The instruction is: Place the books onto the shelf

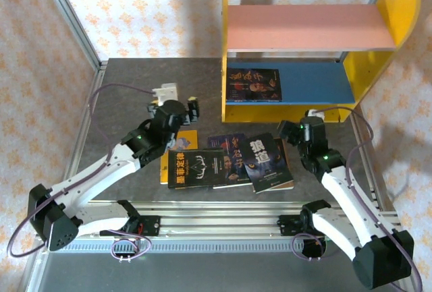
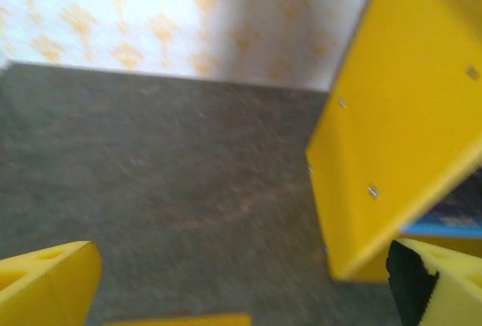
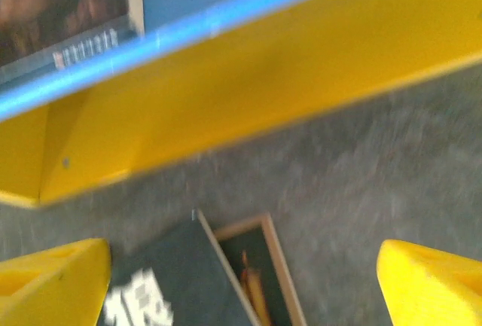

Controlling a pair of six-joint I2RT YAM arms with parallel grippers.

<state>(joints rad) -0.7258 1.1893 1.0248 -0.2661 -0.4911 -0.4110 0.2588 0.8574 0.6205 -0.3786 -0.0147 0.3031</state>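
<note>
yellow fingers on both claws, both gaping. left claw [image 2: 239,254] wide open, nothing betw the fingers, over bare grey tabletop [image 1: 128,96] just left of the shelf [image 1: 310,29], which sits at the far right corner. right claw [image 3: 242,247] spread wide too, empty, close to the shelf's front lip, above a dark book [image 3: 173,281]. one book [image 1: 253,84] flat on the blue lower board [image 1: 317,81], left end. other books [image 1: 229,162] fanned out by the tabletop's near edge, centre; yellow one [image 1: 187,137] partly under the left arm.
</note>
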